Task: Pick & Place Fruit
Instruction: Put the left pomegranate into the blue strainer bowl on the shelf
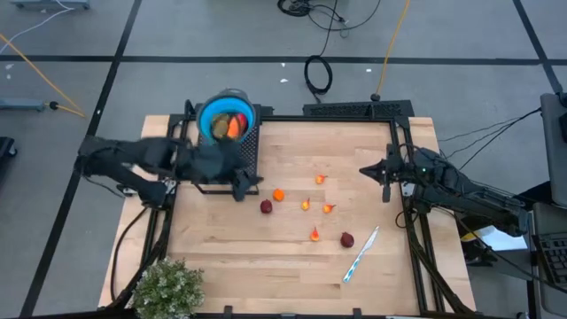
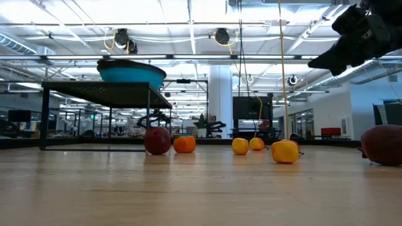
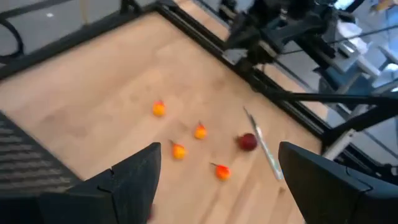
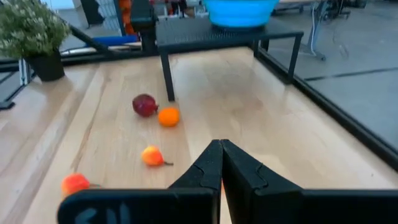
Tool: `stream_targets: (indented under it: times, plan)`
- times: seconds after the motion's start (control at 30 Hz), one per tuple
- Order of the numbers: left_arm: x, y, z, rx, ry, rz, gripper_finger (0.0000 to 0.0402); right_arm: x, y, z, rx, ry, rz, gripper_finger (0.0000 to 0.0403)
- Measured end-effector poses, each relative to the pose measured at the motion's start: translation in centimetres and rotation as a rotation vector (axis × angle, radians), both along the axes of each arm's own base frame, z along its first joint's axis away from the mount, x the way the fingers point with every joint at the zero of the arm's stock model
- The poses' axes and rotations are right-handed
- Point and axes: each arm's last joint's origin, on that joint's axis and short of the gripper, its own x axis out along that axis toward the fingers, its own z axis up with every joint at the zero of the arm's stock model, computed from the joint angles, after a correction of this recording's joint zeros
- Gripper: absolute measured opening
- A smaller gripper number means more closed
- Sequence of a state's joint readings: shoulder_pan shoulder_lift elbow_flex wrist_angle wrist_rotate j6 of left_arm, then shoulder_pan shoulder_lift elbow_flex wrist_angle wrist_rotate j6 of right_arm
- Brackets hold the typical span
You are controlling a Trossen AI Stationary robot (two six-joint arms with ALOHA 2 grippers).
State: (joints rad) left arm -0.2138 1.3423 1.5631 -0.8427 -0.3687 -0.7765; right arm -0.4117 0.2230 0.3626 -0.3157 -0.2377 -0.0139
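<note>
No brand, label or legible writing shows in any view.

High view: the pale wooden plank table point(image 1: 221, 257) stands on a grey floor crossed by dark lines, with black and yellow cables lying beyond its far edge. At the far left corner a round blue bowl point(image 1: 227, 117) sits on a black mesh stand point(image 1: 249, 146) and holds an elongated red-orange fruit with brown-green pieces point(image 1: 232, 125). The left gripper point(image 1: 239, 184) is just in front of the stand, its fingers spread wide and holding nothing. Near the table's middle lie a dark red ball point(image 1: 266, 206), a round orange fruit point(image 1: 278, 195) and four tiny orange bits point(image 1: 306, 205); a second dark red ball point(image 1: 347, 239) lies toward the near right, beside a thin white-and-blue knife point(image 1: 361, 255). The right gripper point(image 1: 384, 174) waits near the right edge, pressed shut and empty. A bushy green plant point(image 1: 168, 288) stands at the near left corner.

Low view: the blue bowl point(image 2: 132, 73) tops the stand; a dark red ball point(image 2: 157, 140) and orange pieces point(image 2: 184, 144) rest on the wood, with a bright hall of ceiling lights behind.

Left wrist view: two wide-apart dark fingers point(image 3: 134, 177) frame orange bits point(image 3: 178, 151), a red ball point(image 3: 248, 142) and the knife point(image 3: 264, 146).

Right wrist view: closed fingers point(image 4: 217, 165) point toward a red ball point(image 4: 145, 104), the stand and the potted plant point(image 4: 34, 34).
</note>
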Motion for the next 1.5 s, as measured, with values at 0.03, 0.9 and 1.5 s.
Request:
stream_targets:
  times: [0.03,0.9,1.5]
  plan:
    - [0.4,-0.7,-0.4,-0.007,0.006,-0.003,0.0324,0.0,0.0,-0.1,0.004,0.010,0.000,0.0000]
    - [8.1,-10.3,-13.6,-0.351,0.287,0.348,0.0323,-0.1,0.0,-0.3,0.020,0.031,0.001,0.0000]
    - [9.7,-8.5,-20.4,-0.316,0.454,0.737,0.0324,-0.1,0.0,-0.3,0.066,0.023,-0.011,0.0000]
